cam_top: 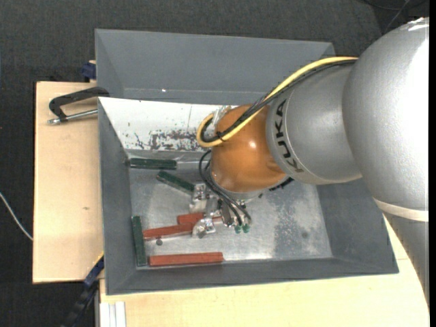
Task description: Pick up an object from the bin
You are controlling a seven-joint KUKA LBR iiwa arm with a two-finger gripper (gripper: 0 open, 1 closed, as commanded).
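claw (208,213) low over the floor of the bin (300,234), mid-bin, under the orange wrist cover (238,159). open or closed: cannot tell. it sits at the right end of a red-brown bar (167,231); touching or just above, unclear. dark green stick (176,181) just up-left. second red bar (185,258) nearer the front wall. step, by my reading: at the grasp, nothing lifted yet. next calls for closing square on the bar's end, then a straight lift clear of the neighbours.

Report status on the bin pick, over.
Jaws down mid-bin, at end of red bar. Second red bar by the near wall. Green bars lie around.
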